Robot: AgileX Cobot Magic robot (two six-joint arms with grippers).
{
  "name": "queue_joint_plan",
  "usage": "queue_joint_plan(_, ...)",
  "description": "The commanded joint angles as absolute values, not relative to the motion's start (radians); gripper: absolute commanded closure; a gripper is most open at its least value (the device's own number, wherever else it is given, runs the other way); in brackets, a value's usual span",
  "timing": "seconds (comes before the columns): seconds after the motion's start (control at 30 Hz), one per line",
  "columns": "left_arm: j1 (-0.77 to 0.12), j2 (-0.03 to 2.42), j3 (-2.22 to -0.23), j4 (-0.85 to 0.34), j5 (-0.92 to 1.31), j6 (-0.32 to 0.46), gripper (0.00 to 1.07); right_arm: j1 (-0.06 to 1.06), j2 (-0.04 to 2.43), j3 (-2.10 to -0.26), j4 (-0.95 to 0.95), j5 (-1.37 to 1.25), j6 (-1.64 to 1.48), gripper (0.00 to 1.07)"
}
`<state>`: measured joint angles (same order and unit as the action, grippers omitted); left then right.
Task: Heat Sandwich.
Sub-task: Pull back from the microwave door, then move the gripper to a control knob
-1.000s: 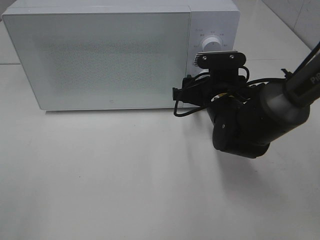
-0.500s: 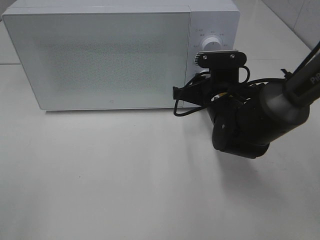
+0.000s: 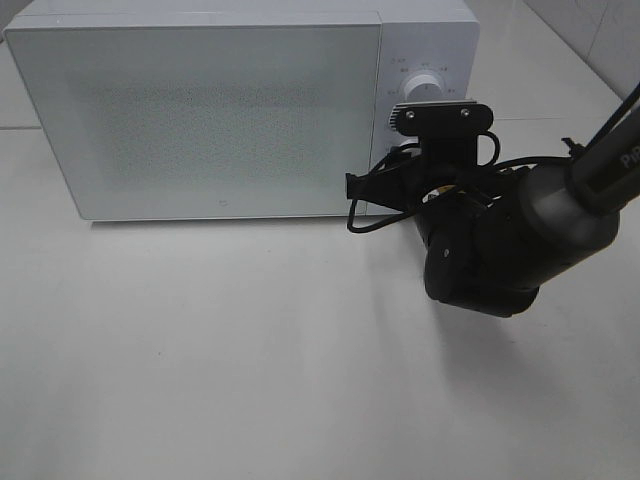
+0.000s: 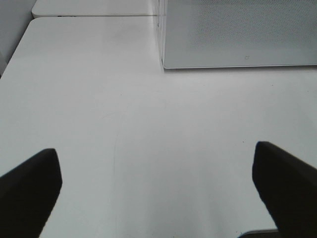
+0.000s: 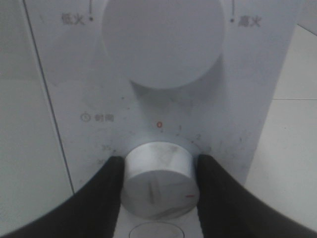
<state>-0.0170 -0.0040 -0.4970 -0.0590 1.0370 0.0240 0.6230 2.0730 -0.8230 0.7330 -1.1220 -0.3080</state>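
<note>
The sandwich is out of view, probably behind the microwave's [image 3: 430, 30] shut door [image 3: 200, 120]; soft and light, it wants gentle hold at its crusts. At the panel's 6 o'clock, the right pincer [image 5: 159, 171] pinches the timer knob [image 5: 158, 191]. The left pincer [image 4: 158, 186] hangs spread above the surface [image 3: 200, 350].

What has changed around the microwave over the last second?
Very little shows from above: the right arm nudged slightly toward the microwave. The right pincer now presses on both sides of the timer knob. The microwave door stayed shut, and the left pincer stays open over the table.
</note>
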Motion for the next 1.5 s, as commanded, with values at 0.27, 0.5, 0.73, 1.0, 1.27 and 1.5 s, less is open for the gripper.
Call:
queue_joint_plan(0.27, -0.013, -0.031, -0.493, -0.056, 1.029, 0.025, 0.06, 0.618, 2.074, -0.832, 0.716, -1.159, -0.248, 0.93)
queue_joint_plan(0.5, -0.013, -0.031, -0.493, -0.056, 1.029, 0.025, 0.06, 0.618, 2.074, -0.832, 0.695, -1.19, -0.1, 0.93)
queue_joint_plan(0.73, -0.013, -0.031, -0.493, -0.056, 1.029, 0.025, 0.06, 0.618, 2.074, -0.832, 0.596, -1.251, 0.166, 0.93)
queue_joint_plan(1.0, -0.013, -0.031, -0.493, -0.056, 1.029, 0.025, 0.06, 0.618, 2.074, -0.832, 0.58, -1.276, 0.435, 0.93)
queue_joint_plan(1.27, -0.013, -0.031, -0.493, -0.056, 1.029, 0.025, 0.06, 0.618, 2.074, -0.832, 0.58, -1.279, 0.712, 0.93)
queue_joint_plan(1.5, -0.013, -0.031, -0.493, -0.056, 1.029, 0.025, 0.06, 0.618, 2.074, -0.832, 0.58, -1.28, 0.993, 0.93)
